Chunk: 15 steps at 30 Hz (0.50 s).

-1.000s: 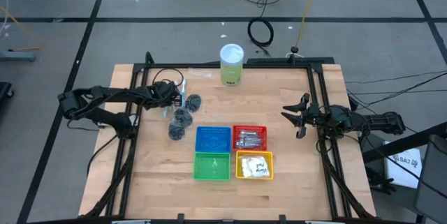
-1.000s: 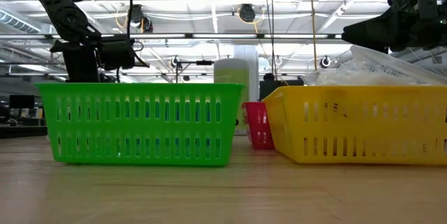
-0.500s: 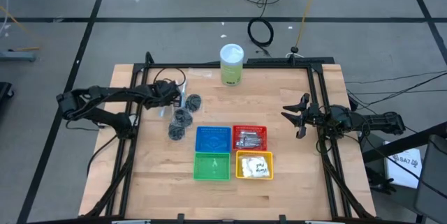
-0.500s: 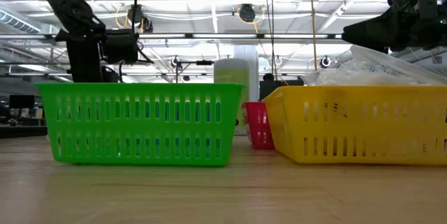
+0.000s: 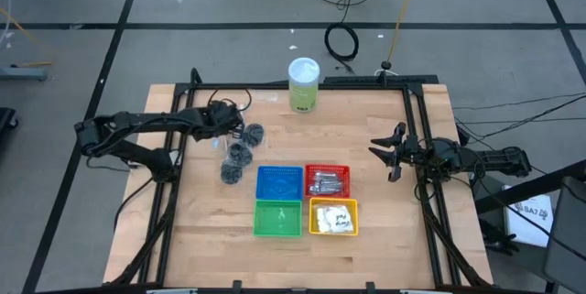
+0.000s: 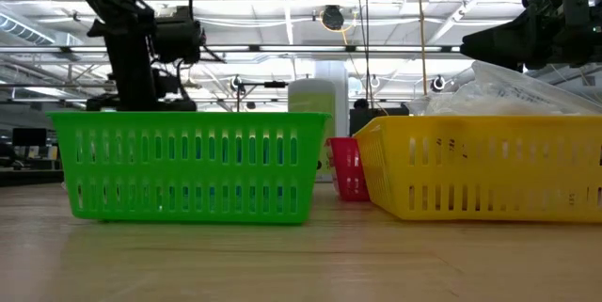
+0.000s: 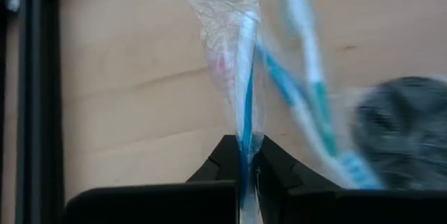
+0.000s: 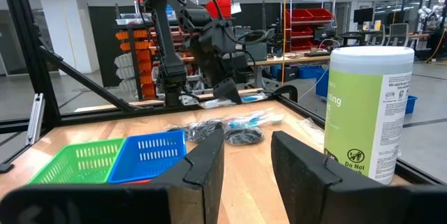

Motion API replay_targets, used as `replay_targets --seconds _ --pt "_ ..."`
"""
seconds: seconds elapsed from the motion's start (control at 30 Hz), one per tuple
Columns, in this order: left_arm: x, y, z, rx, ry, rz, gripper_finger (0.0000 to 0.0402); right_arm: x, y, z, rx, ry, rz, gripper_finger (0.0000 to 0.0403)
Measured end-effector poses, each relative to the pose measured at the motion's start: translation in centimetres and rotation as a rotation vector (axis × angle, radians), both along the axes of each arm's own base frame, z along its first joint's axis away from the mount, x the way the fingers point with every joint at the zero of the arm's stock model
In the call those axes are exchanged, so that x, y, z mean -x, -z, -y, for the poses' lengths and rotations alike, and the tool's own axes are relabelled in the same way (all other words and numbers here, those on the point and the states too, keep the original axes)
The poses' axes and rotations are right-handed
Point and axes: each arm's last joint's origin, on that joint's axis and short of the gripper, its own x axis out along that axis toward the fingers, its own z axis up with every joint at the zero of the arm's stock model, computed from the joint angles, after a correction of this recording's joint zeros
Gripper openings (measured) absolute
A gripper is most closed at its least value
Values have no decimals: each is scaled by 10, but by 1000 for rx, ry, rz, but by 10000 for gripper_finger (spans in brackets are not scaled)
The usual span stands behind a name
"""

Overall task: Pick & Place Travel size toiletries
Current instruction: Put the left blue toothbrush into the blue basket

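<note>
In the left wrist view the left gripper (image 7: 248,155) is pressed together on a clear-wrapped toothbrush (image 7: 243,77), pinching it near its lower end, so most of the wrapped stick stands free beyond the fingertips. In the high view this gripper (image 5: 231,122) is at the upper left of the table (image 5: 385,193), above the small pile of dark puffs (image 5: 236,155). The toothbrush looks very light and stiff, but its thin plastic wrapper is loose and probably slippery, so I judge that a grip on the hard handle inside is safer than on the empty wrapper tip. Another toothbrush (image 7: 307,105) lies just beside it on the wood. The right gripper (image 5: 392,155) waits at the right edge of the frame, its fingers spread and empty. The blue basket (image 5: 279,182) is near the middle.
</note>
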Motion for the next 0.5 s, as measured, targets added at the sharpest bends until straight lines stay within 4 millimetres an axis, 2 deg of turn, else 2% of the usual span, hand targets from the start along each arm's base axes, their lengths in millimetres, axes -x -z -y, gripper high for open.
replay_targets --seconds 0.3,0.5 --pt "-27 -29 10 -77 211 30 10 0 0 0 0 0 0 110" --pt "-54 -47 28 -176 529 96 19 0 0 0 0 0 -1 110"
